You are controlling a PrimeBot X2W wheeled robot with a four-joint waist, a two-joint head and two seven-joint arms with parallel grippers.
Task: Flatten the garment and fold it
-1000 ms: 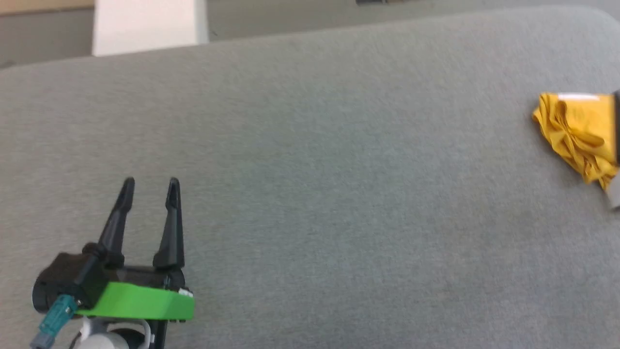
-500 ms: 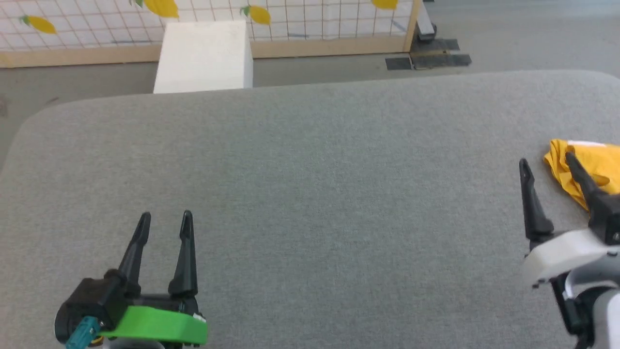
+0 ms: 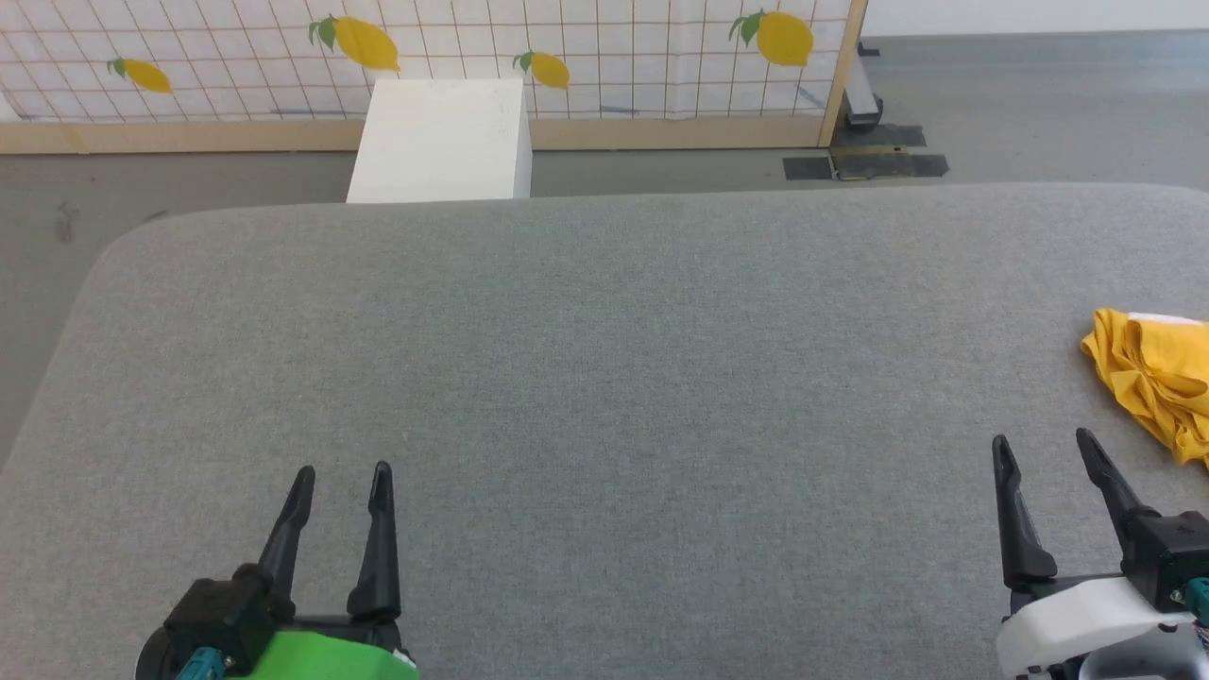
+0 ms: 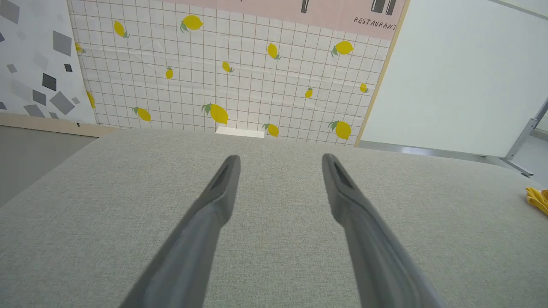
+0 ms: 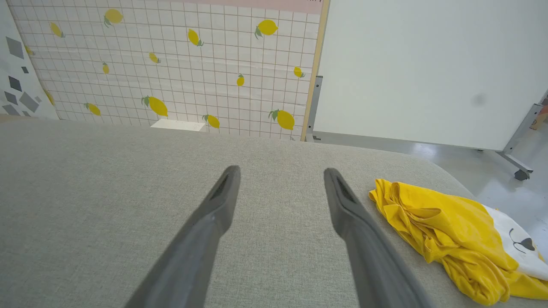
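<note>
The garment is a bright yellow T-shirt lying crumpled at the right edge of the grey padded table. In the right wrist view the garment shows a white patch with black marks at its right side. My right gripper stands open over the table just left of and nearer than the garment, not touching it, with nothing between its fingers. My left gripper is open at the lower left, far from the garment. The left wrist view catches a yellow corner of the garment at its right edge.
A white box stands on the floor beyond the table's far edge. Behind it runs a lemon-print grid panel with a wooden frame. A white board on a wheeled stand is at the far right.
The head camera has tilted up, bringing the far wall and floor into the picture. My right gripper has come into view at the lower right, open, beside the garment.
</note>
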